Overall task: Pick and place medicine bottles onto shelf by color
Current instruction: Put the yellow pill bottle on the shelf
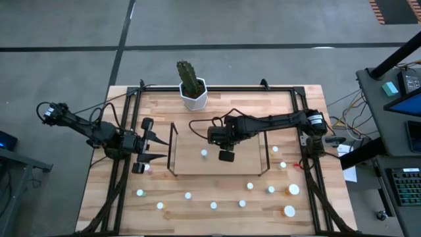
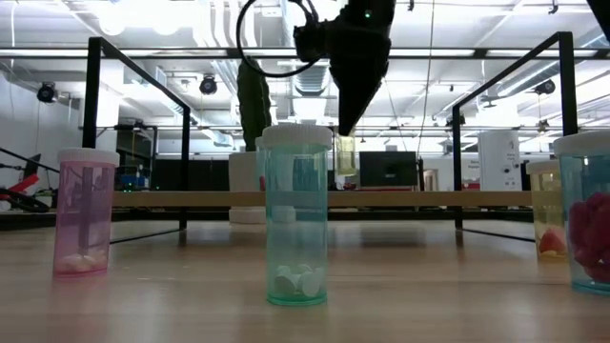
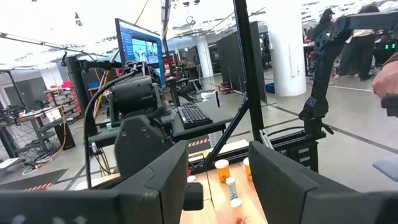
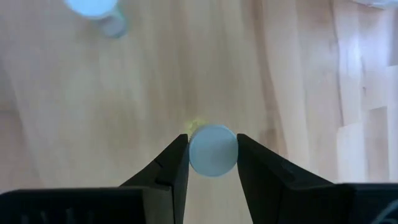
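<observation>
Right hand [image 4: 212, 155] points straight down over the shelf [image 1: 172, 148], pinching a yellowish bottle [image 4: 212, 150]. Left hand [image 1: 158, 147] waits level beside the shelf, fingers spread.

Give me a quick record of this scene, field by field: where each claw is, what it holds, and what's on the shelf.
right claw: above the shelf, shut on a yellowish white-capped bottle
left claw: waits open at the shelf's left end, holding nothing
on shelf: one bottle
loose bottles: a row along the table's near edge, others to the right of the shelf
cactus pot: behind the shelf
</observation>
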Robot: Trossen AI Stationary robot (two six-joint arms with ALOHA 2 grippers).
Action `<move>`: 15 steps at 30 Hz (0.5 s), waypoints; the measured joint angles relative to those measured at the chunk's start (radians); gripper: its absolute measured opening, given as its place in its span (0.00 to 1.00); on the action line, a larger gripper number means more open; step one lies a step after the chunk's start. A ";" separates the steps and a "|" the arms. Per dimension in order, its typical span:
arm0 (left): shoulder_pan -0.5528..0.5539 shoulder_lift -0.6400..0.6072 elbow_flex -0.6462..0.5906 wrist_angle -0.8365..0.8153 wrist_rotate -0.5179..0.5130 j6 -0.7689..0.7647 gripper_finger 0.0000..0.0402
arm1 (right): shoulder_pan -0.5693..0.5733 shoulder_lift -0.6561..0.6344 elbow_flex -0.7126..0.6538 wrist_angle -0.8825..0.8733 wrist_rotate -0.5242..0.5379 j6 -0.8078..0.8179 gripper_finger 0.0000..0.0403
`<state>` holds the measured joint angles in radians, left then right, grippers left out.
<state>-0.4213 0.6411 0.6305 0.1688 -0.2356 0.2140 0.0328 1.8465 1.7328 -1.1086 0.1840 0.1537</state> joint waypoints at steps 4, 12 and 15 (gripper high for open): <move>0.000 0.000 0.000 0.001 0.000 -0.001 0.38 | -0.021 -0.001 -0.003 0.022 -0.001 -0.008 0.27; 0.000 0.000 -0.001 -0.005 0.000 -0.001 0.38 | 0.014 -0.061 -0.085 0.077 -0.010 0.007 0.27; 0.000 0.000 -0.001 -0.005 0.000 -0.003 0.38 | 0.015 -0.128 -0.177 0.166 -0.009 0.035 0.27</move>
<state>-0.4217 0.6411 0.6296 0.1638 -0.2356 0.2114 0.0479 1.7181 1.5554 -0.9428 0.1748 0.1886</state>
